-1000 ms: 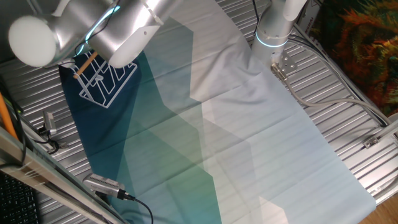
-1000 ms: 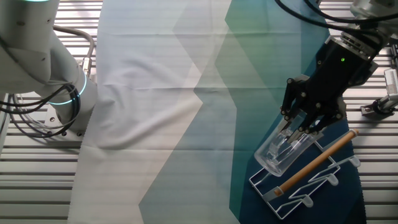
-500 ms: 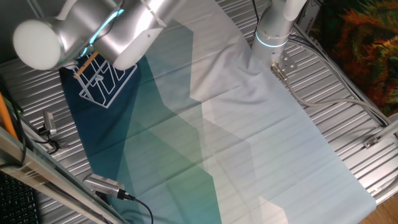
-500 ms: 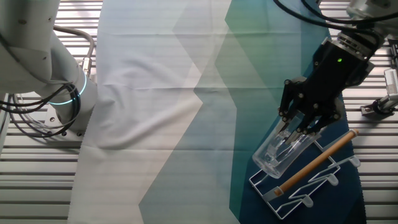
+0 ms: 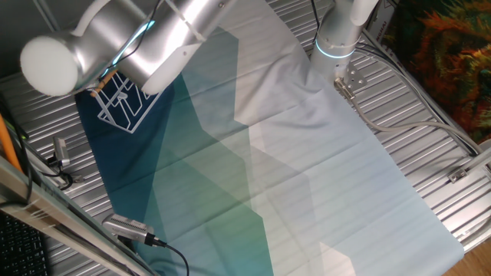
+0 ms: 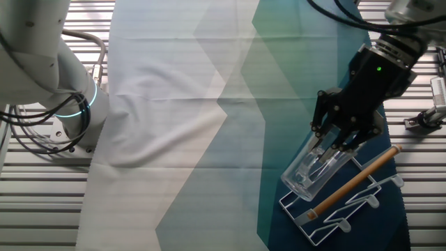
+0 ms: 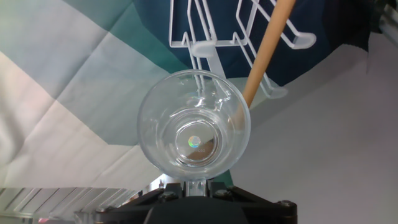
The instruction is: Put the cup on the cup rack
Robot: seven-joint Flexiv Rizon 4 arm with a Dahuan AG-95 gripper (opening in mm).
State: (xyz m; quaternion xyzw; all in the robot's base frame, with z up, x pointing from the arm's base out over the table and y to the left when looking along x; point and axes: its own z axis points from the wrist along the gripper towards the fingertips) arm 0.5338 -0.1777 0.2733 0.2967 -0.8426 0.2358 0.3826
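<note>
We log the cloth [image 6: 209, 139] first, one sheet in white, teal and navy panels, spread under the gripper [image 6: 333, 148] and reaching well away from it on one side; it lies over the ribbed metal table [image 5: 430, 184].

One arm [image 5: 146, 46]; in one fixed view its silver body covers the hand, so we read the hand from the other two views.

One cup rack [image 6: 355, 199], white wire with upright pegs and one light wooden rod [image 6: 355, 180] along its top; it sits on the navy panel just beyond the fingertips, to the side the cup's base faces; we see nothing hung on any peg; in the hand view the rod [image 7: 264, 50] runs up past the cup's rim.

One cup [image 6: 312, 171], clear glass, held tilted with its base pointing away from the hand, down toward the cloth and the rack's near edge; in the hand view we look into the cup [image 7: 194, 127] from its mouth and find it empty; it sits on no peg; whether it touches the wire we cannot tell.

Gripper: black fingers [image 6: 343, 136] closed narrow on the cup's handle, gripping the glass; nothing else is held.
</note>
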